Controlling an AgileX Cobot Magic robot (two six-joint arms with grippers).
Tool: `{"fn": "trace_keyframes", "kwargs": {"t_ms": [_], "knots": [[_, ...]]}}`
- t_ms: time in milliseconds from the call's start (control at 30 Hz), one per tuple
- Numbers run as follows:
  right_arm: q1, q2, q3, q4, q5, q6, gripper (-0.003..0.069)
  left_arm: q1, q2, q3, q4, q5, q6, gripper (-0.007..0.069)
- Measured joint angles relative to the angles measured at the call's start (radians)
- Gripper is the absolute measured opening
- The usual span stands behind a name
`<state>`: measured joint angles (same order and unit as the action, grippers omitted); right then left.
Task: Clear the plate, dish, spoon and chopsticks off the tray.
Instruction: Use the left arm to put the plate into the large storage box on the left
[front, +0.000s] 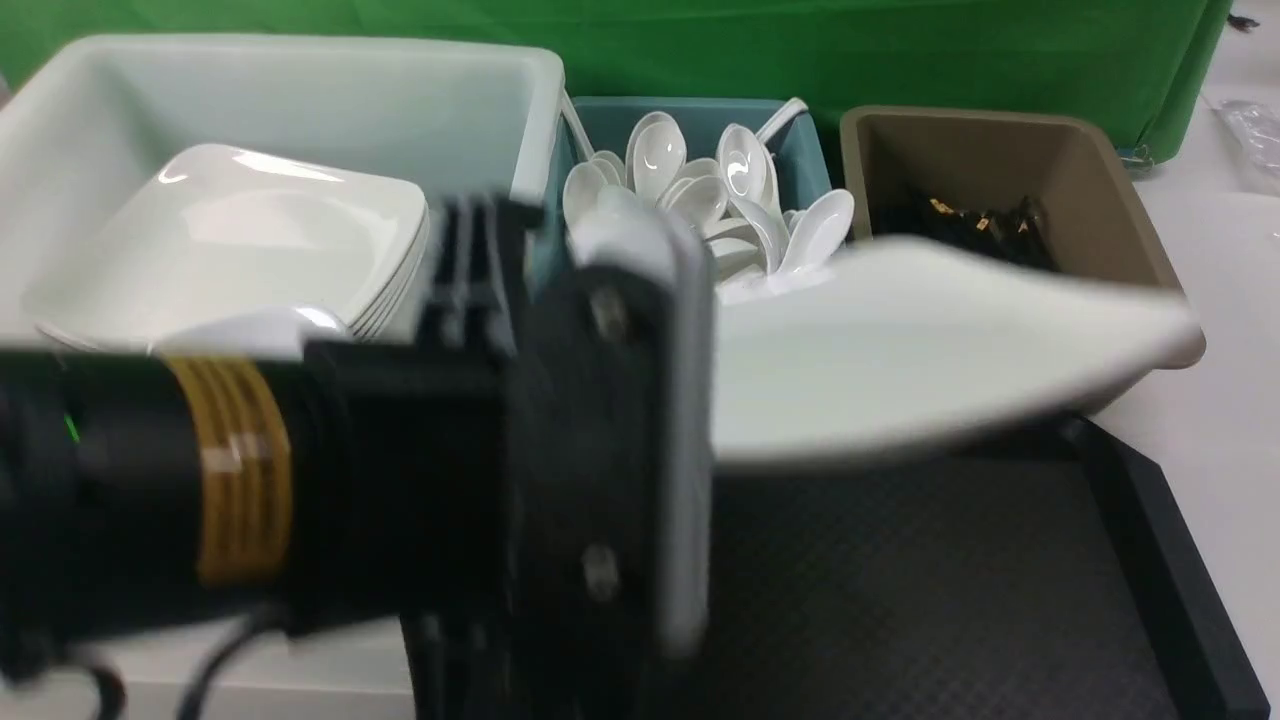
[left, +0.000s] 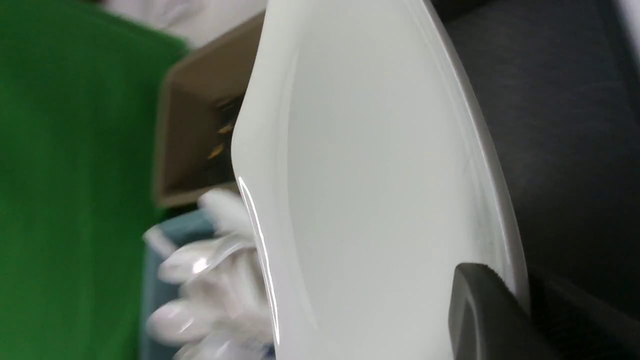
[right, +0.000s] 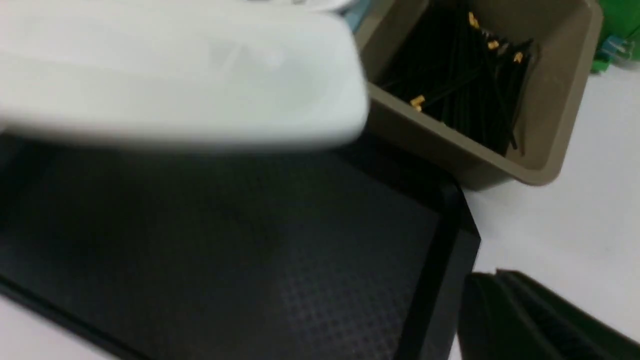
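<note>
Currently held: plate (front: 930, 350), above the tray (front: 900, 600)
Left gripper (left: 492, 305): clamped on plate's rim
Right gripper (right: 530, 315): closed, empty, near tray's edge

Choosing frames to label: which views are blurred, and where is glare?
Front view: plate and left arm smeared by motion, spoons behind sharper with small glints. Left wrist view: plate fairly crisp, a bright glare streak near its rim, spoons blurred. Right wrist view: plate smeared, tray soft and dim.
</note>
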<state>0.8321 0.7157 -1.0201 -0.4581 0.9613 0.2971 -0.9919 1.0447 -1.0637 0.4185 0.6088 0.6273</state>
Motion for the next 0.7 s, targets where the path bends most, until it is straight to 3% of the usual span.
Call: {"fn": "trace_keyframes", "kwargs": {"t_ms": [33,167,300,400,500,700], "knots": [[0.000,0.000,0.000,0.000,-0.007,0.002,0.0022,0.008,0.001,-0.007,0.007,0.000,-0.008,0.0034],[0.000,0.011,-0.001,-0.001,-0.055,0.005,0.0022,0.243,0.029,-0.059,0.110,-0.001,-0.057,0.0034],[0.000,0.024,-0.002,-0.003,-0.066,0.001,0.0022,0.493,0.105,-0.067,0.117,0.001,-0.059,0.0034],[0.000,0.027,-0.002,-0.004,-0.072,-0.007,0.0022,0.616,0.175,-0.067,0.119,0.018,-0.052,0.0034],[0.000,0.029,-0.002,-0.004,-0.072,-0.025,0.0022,0.695,0.239,-0.067,0.121,0.027,-0.009,0.0034],[0.000,0.030,-0.002,0.003,-0.072,-0.036,0.0022,0.747,0.346,-0.067,0.151,0.001,0.052,0.0034]]}}
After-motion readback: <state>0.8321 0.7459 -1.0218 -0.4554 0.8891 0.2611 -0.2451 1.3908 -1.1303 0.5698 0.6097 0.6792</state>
